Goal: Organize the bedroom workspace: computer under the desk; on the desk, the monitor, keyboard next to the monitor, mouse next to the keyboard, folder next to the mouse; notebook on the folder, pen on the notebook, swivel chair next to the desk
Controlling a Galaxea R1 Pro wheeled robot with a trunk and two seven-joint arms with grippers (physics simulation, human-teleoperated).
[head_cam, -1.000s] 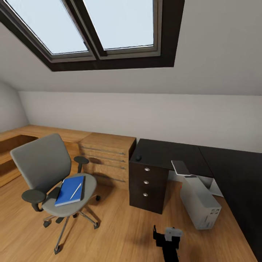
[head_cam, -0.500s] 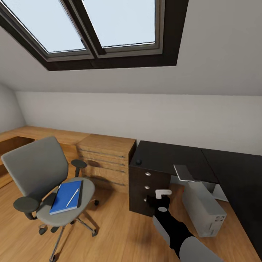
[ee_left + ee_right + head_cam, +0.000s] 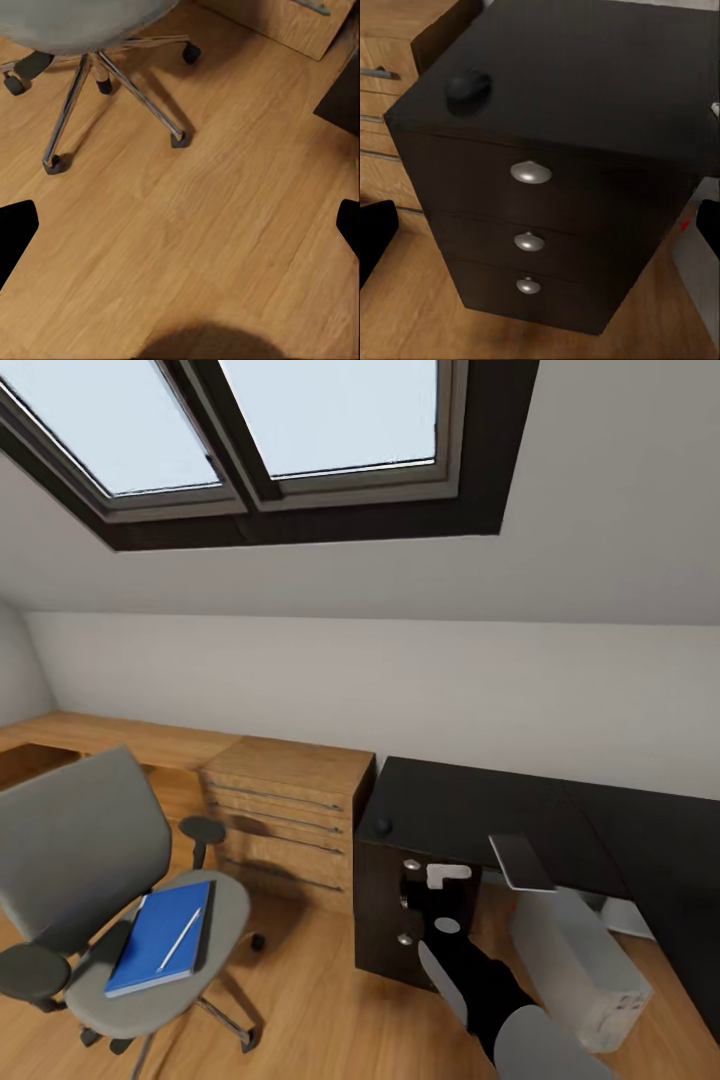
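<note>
Folder point(image 3: 158, 938) lying flat on the grey seat of the swivel chair point(image 3: 75, 850), a thin dark edge of the notebook point(image 3: 206, 920) showing along its far side, pen point(image 3: 180, 939) resting slantwise on top of the blue cover. Chair standing on the wood plank floor point(image 3: 300, 1000), apart from the desk point(image 3: 500, 810), its chrome legs and black casters point(image 3: 112, 75) showing in the left wrist view. Mouse point(image 3: 382, 825) sitting near the corner of the glossy black top, above the black drawer unit point(image 3: 385, 915); in the right wrist view the mouse point(image 3: 469, 88) is sitting just back from the edge over the three round silver knobs point(image 3: 530, 172). Keyboard point(image 3: 520, 861) overhanging the desk's front edge, tilted, above the computer point(image 3: 590, 970), which is standing on the floor in the desk's recess. Right gripper point(image 3: 440, 880) hovering in front of the drawer unit, arm reaching up from below; its dark fingertips point(image 3: 375, 236) are sitting wide apart at the frame's sides, holding nothing. Left gripper's fingertips point(image 3: 15, 232) likewise spread wide over bare floor, empty. Light-wood dresser point(image 3: 285, 810) standing between chair and desk, against the wall under the sloped ceiling and dark-framed skylights point(image 3: 250, 430).
</note>
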